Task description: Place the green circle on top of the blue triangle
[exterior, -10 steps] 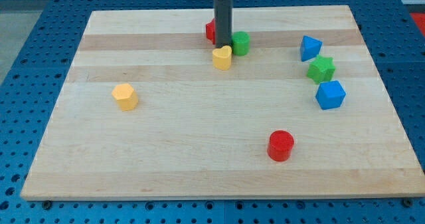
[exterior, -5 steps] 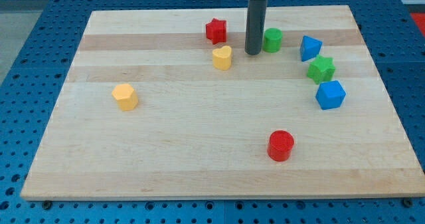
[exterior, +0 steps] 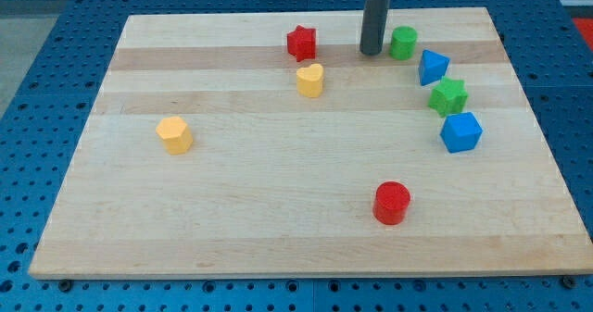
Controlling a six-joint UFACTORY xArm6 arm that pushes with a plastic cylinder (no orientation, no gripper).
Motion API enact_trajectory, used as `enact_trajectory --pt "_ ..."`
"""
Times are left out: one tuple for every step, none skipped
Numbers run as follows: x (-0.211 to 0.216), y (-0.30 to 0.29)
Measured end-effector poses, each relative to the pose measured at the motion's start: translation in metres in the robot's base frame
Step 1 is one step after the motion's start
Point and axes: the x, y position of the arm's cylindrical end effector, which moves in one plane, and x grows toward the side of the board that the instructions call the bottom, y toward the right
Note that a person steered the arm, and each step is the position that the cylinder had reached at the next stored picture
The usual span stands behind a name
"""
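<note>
The rod is cut off by the view's top edge, so only its lower length shows; what carries it is out of frame. No fingers exist on this rig, so nothing is grasped or released: contact is by pushing only. My tip (exterior: 372, 52) rests on the tabletop (exterior: 278, 192) near the view's top, just to the left of the green circle (exterior: 403, 43). Whether the rod actually touches that block cannot be told; a thin gap or none is equally possible at this resolution.

The green circle sits up and to the left of the blue triangle (exterior: 432, 67), close beside it, on the board and not on the triangle. Whether the two blocks touch is unclear.

Below the triangle lies a green star (exterior: 448, 96), and below that a blue block (exterior: 460, 132) of faceted shape, the three forming a line down the view's right side. To the left of my tip stand a red star (exterior: 301, 43) and, beneath it, a yellow heart-like block (exterior: 310, 80). A yellow block (exterior: 174, 134), its outline hard to make out, sits well apart at the left. A red cylinder (exterior: 391, 203) stands alone toward the view's bottom.
</note>
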Motion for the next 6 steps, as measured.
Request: enact_trajectory --pt "-0.007 0.020" --pt "-0.009 0.036" --pt "-0.009 0.038" --pt "-0.008 0.042" --pt "-0.007 0.051" --pt "-0.006 0.059"
